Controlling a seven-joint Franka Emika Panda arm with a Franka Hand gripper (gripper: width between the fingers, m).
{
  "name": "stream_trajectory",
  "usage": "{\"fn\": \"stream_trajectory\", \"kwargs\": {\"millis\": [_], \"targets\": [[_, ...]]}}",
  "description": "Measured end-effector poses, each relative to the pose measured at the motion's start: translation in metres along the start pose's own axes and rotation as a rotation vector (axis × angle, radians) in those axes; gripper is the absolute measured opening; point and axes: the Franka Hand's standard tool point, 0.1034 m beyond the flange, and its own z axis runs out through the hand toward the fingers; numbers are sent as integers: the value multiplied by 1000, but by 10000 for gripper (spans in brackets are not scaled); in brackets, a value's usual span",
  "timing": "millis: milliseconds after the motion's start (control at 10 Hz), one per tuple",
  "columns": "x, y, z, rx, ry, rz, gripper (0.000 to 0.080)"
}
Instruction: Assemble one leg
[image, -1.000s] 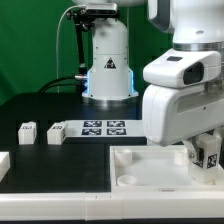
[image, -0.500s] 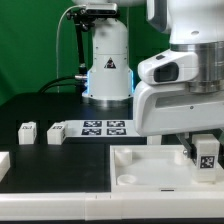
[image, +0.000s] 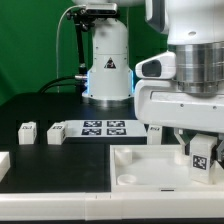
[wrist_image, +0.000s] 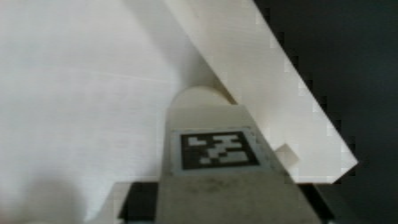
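The job looked about half done to me: one leg (image: 200, 152) was already up off the table, pinched in the gripper (image: 199, 160) with its tag facing out, and being screwed into the tabletop. The big white tray-like tabletop (image: 150, 165) lay at the near right of the exterior view, and the arm held the leg in its right side, by the raised rim. The round corner socket (image: 127, 180) at the tray's near left stood empty, and nothing else lay in the tray that I could see. Over on the left, well apart, two more legs (image: 27, 133) (image: 56, 133) waited on the black table (image: 40, 110), just beside the marker board (image: 100, 128).
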Motion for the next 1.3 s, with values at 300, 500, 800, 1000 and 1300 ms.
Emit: {"fn": "stream_trajectory", "kwargs": {"millis": [300,500,800,1000,1300], "targets": [[-2,0,1,0,-2,217,299],[-2,-1,1,1,-3,162,475],[-2,0,1,-2,-1,-133,639],[-4,-2,1,-3,-1,-335,648],[-6,-4,1,-4,0,-640,649]]}}
